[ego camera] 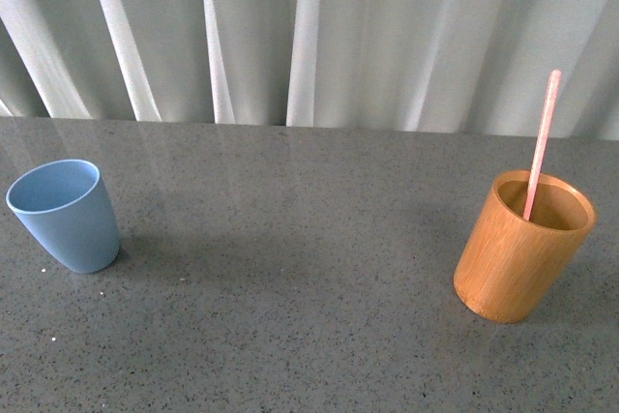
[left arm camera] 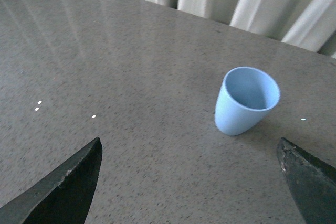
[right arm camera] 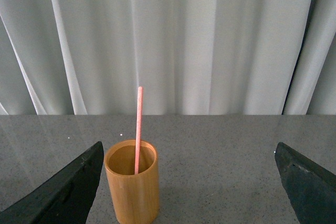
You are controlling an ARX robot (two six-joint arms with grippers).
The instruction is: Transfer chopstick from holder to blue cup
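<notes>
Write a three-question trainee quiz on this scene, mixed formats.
1. True or false: the chopstick stands in the holder.
2. In the front view, the blue cup sits: A) far left, B) centre, C) far right.
3. Fill in: the blue cup contains ____.

Key: 1 true; 2 A; 3 nothing.

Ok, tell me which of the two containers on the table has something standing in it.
The orange-brown wooden holder, on the robot's right: a pink chopstick leans inside it. The blue cup, on the left, is empty.
</notes>
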